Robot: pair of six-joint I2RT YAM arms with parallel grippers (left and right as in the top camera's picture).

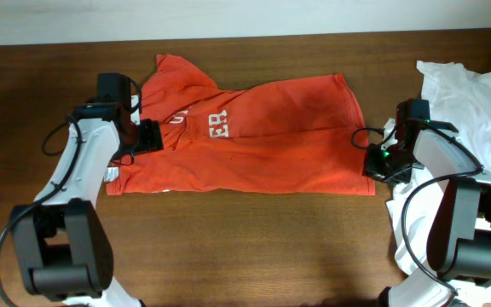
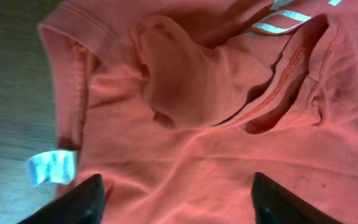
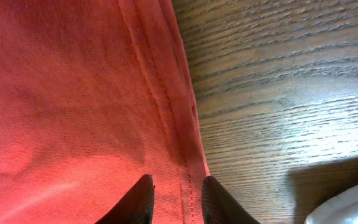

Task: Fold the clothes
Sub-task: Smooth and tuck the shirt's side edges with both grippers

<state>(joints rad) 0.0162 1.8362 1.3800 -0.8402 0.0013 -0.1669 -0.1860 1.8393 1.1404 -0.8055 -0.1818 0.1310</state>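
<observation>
Evidently orange-red T-shirt (image 3: 73, 93) hem sits inside right pincer (image 3: 178, 190).

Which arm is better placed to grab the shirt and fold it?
Probably right: the right gripper straddles the hem of the shirt, jaws nearly shut. The left gripper hangs wide open above bunched cloth.
</observation>
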